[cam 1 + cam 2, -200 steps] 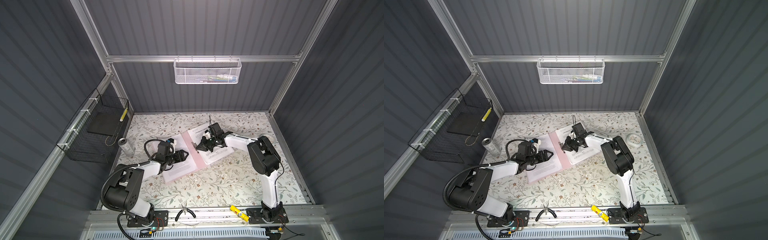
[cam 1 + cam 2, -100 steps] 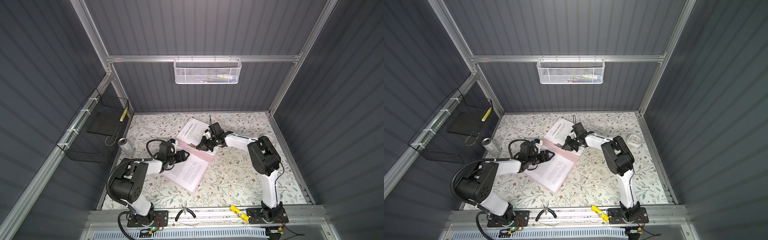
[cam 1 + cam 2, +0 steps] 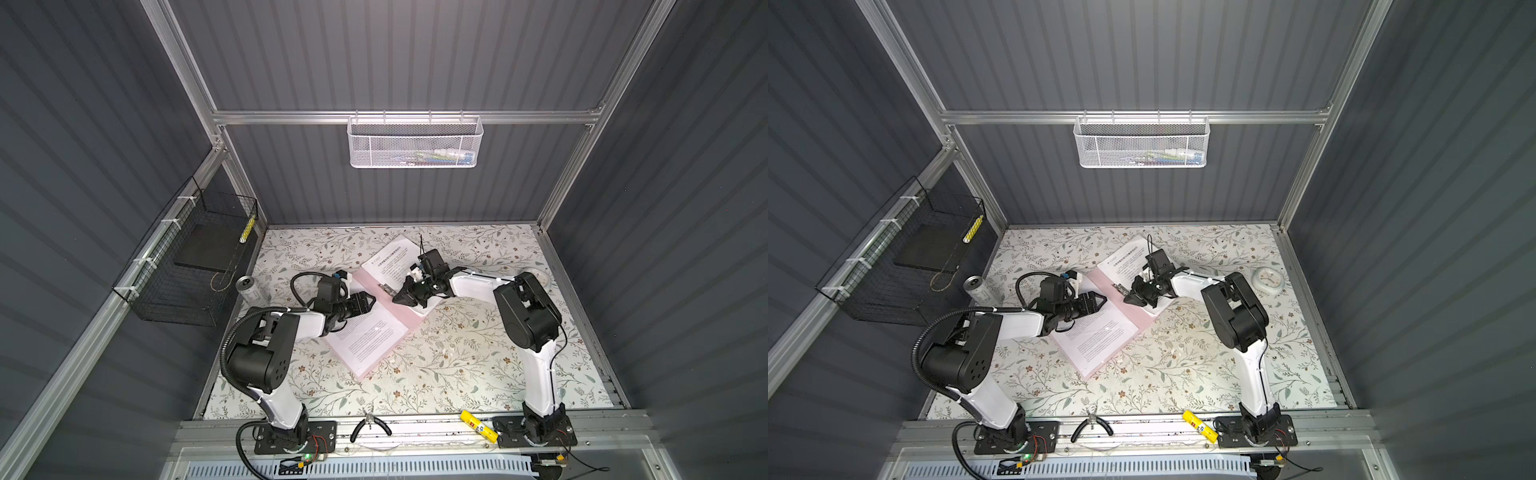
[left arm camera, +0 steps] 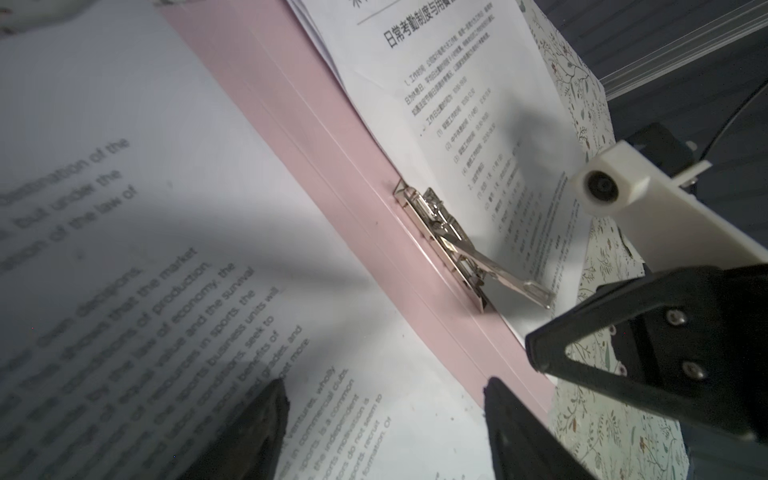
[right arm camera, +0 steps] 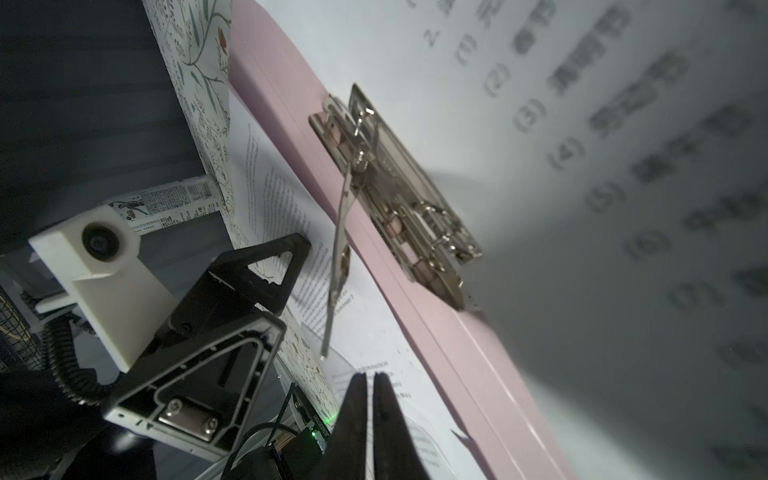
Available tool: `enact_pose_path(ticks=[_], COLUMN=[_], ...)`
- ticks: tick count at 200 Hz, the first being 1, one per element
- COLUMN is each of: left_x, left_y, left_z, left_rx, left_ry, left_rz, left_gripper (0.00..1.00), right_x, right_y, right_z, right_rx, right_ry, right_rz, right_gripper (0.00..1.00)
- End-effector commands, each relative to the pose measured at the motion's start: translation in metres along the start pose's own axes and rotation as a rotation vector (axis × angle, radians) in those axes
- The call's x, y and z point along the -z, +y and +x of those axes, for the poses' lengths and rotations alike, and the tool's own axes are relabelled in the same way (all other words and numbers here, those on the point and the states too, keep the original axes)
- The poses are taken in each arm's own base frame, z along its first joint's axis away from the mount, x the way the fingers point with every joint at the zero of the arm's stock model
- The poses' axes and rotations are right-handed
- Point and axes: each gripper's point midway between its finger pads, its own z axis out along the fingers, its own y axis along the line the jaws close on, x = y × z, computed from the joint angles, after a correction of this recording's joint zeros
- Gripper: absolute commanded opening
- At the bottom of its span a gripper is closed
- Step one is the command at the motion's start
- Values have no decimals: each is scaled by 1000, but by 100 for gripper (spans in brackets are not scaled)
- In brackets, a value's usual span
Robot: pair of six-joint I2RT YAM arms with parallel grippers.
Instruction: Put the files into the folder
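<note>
So, left gripper [image 4: 384,386] is spread wide over the files [image 3: 365,336], holding nothing; right gripper [image 5: 370,376] is pressed nearly together, empty. Pink folder [image 4: 316,137] lies open on the table [image 3: 457,365], spine running 10 to 4 o'clock.

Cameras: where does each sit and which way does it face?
Top views: high at the front, looking down at the table; both arms, left gripper, right gripper over the folder.
Left wrist: left arm, faces the clip; own open fingers, right gripper beyond.
Right wrist: right arm, faces the clip from the opposite side; own shut fingers, left gripper beyond.
Shared: clip and sheets, in both wrist views.
</note>
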Motion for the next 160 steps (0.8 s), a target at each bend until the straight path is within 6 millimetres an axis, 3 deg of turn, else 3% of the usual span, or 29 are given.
enact_pose_path(ticks=[1,24,39,78,160], left_x=[0,0,0,-3,-2], left_y=[26,29,34,34,17], left_z=[4,-6,-14,-28,-31], left_rx=[10,-4,-28,-71,-47], left_ry=[44,38,25,26,21], left_rz=[-91,-100,-135,-136,-56], left_gripper=[77,77,78,78,80], right_x=[15,23,29,27,10], right_y=[20,24,27,26,18], right_z=[1,2,0,-13,-24], right_rx=[23,29,36,33,16], right_ry=[-11,-19,-34,-37,0], right_rz=[-48,-58,-66,-68,-62], right_gripper=[15,29,33,31,27])
